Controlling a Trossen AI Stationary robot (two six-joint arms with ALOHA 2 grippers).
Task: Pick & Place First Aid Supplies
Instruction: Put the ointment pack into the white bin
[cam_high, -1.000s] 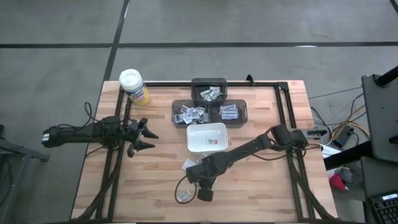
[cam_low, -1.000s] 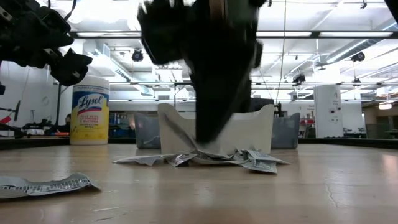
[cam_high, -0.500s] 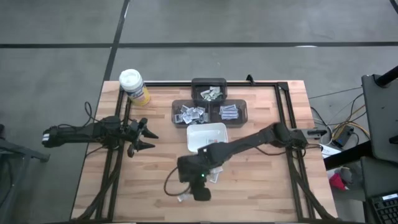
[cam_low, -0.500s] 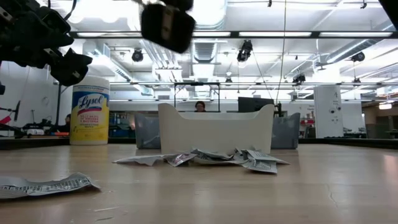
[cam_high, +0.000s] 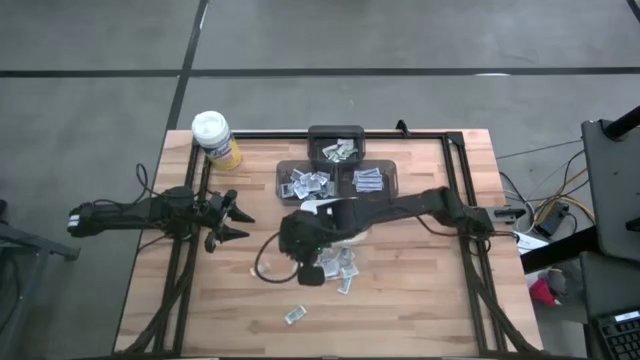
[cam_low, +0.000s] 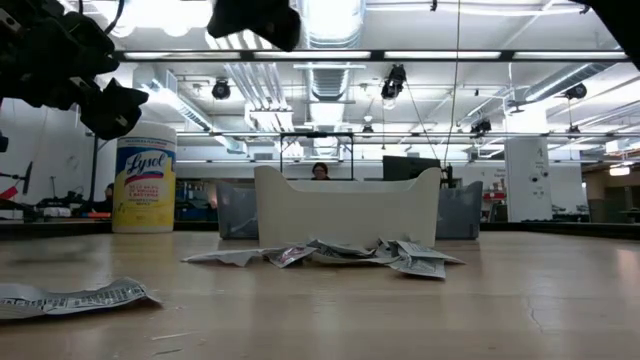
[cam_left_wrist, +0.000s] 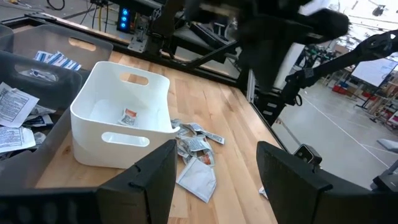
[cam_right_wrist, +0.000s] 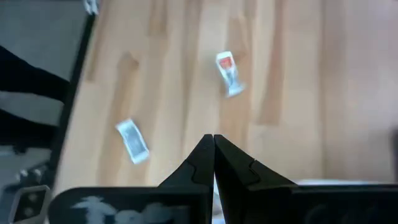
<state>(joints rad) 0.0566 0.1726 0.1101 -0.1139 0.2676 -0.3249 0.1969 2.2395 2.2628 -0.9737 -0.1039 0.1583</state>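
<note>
Wooden tabletop (cam_high: 420, 300) takes up the lower middle of my overhead feed, and I take the white dish (cam_high: 352, 213) near its middle as my landmark. Inside the dish I see only one packet with red print (cam_left_wrist: 129, 116), so I judge the job barely begun. Most loose first aid supplies lie in a heap (cam_high: 340, 266) just on the near side of the dish, touching its front wall in the low view, and a stray packet (cam_high: 295, 315) sits farther out towards the near edge. Behind the dish, three dark bins (cam_high: 337, 180) hold more packets.

My right gripper (cam_high: 312, 274) hovers beside the heap, fingers pressed together; I think it is empty, though the wrist feed is blurred. My left gripper (cam_high: 238, 222) waits well to the left of the dish, fingers apart, holding nothing.
</note>
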